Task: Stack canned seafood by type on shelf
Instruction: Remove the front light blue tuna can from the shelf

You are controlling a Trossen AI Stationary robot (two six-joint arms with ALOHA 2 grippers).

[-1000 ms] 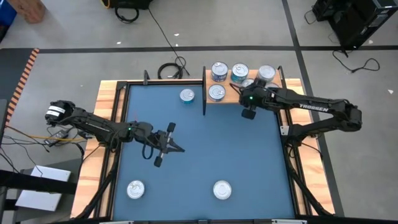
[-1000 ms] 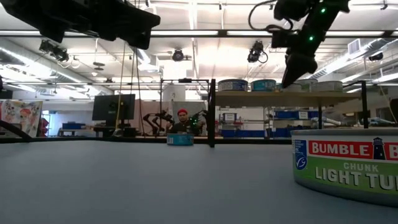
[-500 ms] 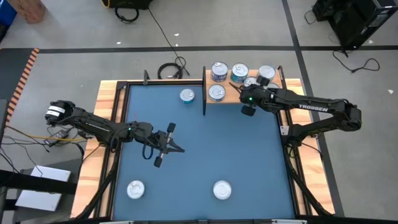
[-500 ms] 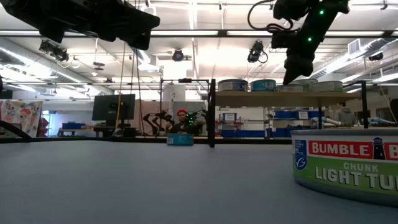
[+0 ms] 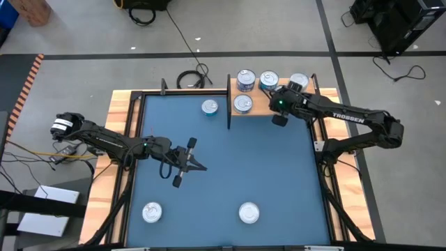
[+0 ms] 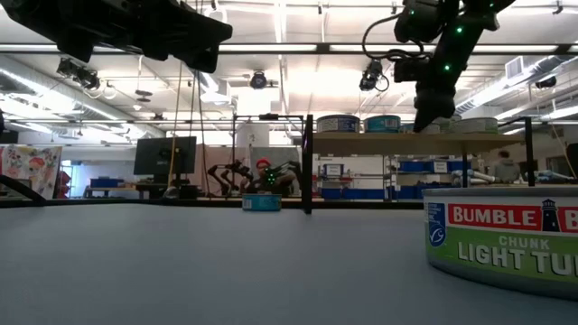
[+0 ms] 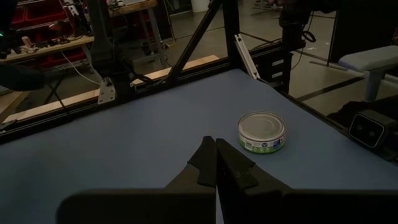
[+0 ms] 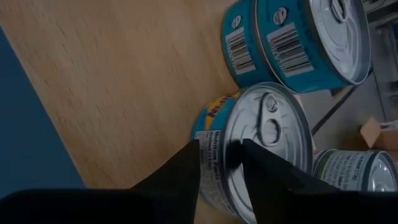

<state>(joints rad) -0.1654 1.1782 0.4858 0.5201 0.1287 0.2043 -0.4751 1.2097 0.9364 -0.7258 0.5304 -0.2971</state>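
Tins crowd your right gripper (image 8: 219, 163) on the shelf (image 8: 112, 81): fingers straddle one blue-labelled tin (image 8: 261, 146), stacked blue tins (image 8: 292, 40) just beyond. Left gripper (image 7: 216, 163) hovers shut over the mat (image 7: 124, 143).

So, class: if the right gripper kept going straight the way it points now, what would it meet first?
Most likely the tin with the blue and yellow label standing on the shelf. The right gripper has a finger on each side of its rim, so it would probably press onto that tin.
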